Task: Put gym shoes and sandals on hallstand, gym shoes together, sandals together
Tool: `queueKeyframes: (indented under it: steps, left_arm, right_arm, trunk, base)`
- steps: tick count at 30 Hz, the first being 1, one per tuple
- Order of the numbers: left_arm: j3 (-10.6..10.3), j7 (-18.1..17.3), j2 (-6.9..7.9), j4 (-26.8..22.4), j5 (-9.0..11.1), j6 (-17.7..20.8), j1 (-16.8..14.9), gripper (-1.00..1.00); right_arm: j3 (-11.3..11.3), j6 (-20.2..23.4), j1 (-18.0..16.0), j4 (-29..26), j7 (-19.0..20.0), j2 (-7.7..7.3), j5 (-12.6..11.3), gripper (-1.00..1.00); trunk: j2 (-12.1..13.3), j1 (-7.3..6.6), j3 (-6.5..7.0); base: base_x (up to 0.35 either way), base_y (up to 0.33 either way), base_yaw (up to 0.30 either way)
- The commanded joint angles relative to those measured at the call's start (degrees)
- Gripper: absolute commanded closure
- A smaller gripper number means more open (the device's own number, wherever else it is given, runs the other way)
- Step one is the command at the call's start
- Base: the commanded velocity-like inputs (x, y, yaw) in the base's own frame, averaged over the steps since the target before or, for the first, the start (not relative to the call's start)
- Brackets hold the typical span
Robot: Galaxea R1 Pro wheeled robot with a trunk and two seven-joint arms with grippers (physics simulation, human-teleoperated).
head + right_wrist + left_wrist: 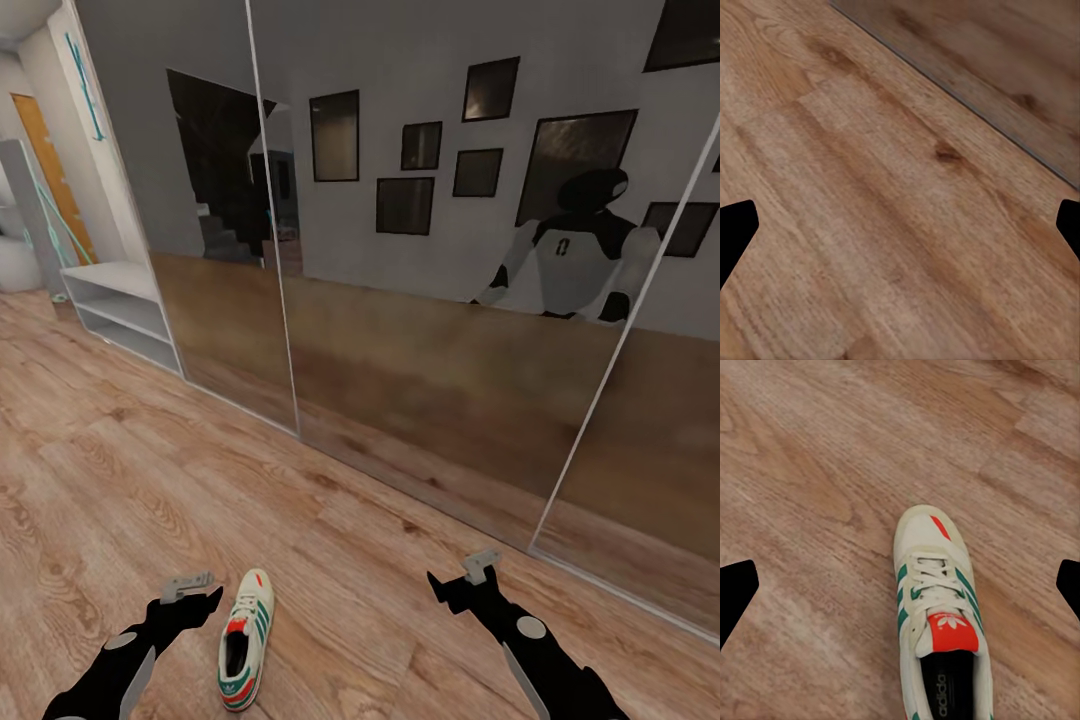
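Gym shoe (937, 615): heel cut off by left wrist view's edge. Hallstand (125, 310): far end hidden behind mirrored door frame; shelves look empty.

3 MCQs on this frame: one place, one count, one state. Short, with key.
1. Where does the gym shoe lie?
A. on the hallstand
B. on the corridor floor, beside the left hand
C. in the right hand

2. How many shoes show on the floor in the head view?
A. one
B. two
C. four

3. What do the hallstand shelves hold?
A. sandals
B. the shoe
C. nothing visible

Key: 1 B, the shoe rests on the planks just right of the left hand. 2 A, a single sneaker shows. 3 C, both open shelves look bare.
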Motion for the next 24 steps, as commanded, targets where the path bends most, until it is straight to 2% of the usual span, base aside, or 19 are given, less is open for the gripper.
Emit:
queueKeyframes:
  steps: [1, 14, 24]
  left_arm:
    - [0.52, -0.44, -0.07, -0.05, -0.57, -0.09, -0.04, -1.00]
    - [0.65, -0.58, -0.07, 0.21, -0.54, -0.09, -0.11, -1.00]
    - [0.48, -0.88, -0.16, 0.12, -0.52, 0.40, -0.41, -1.00]
  right_arm:
    - [0.06, -0.20, -0.03, 0.06, -0.02, -0.05, 0.28, -1.00]
    - [-0.07, -0.26, -0.03, -0.11, -0.05, -0.06, 0.19, -1.00]
    - [-0.38, -0.21, -0.03, -0.15, -0.09, -0.14, 0.10, -1.00]
  trunk:
    - [-0.02, -0.01, -0.07]
    - [-0.02, -0.01, -0.50]
    - [-0.15, 0.25, -2.92]
  base:
    - [0.006, 0.000, 0.006]
    - [0.001, 0.000, 0.070]
    - [0.000, 0.000, 0.004]
